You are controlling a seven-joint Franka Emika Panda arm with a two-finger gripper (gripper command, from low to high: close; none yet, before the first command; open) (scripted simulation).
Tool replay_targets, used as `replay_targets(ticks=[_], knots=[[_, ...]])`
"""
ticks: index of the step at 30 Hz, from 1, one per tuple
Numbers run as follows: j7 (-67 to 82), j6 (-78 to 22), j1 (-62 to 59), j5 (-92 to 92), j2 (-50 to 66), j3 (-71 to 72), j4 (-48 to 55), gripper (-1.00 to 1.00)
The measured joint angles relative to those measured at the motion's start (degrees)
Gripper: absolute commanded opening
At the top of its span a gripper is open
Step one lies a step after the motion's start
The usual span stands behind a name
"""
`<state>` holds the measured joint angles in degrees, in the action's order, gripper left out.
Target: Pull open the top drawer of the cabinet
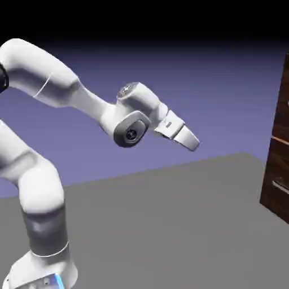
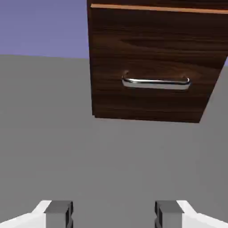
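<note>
My hand hangs open and empty, well short of the cabinet, so reaching, gripping and pulling all remain.

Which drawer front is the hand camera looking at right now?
The bottom drawer: its lower edge meets the table, with a lighter seam above its handle.

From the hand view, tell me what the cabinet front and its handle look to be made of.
The cabinet front looks like dark brown wood, judging by the streaked grain, with a matte finish. The handle looks like polished metal: silver, with bright highlights along the bar. Both are rendered, so this is appearance only.
</note>
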<state>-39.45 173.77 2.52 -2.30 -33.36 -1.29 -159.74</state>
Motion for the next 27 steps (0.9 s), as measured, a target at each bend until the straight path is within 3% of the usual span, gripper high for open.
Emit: replay_targets(ticks=[27], knots=[[67.28, -5.21, 40.97, -51.57, -15.69, -28.99, 28.23, 0.00]])
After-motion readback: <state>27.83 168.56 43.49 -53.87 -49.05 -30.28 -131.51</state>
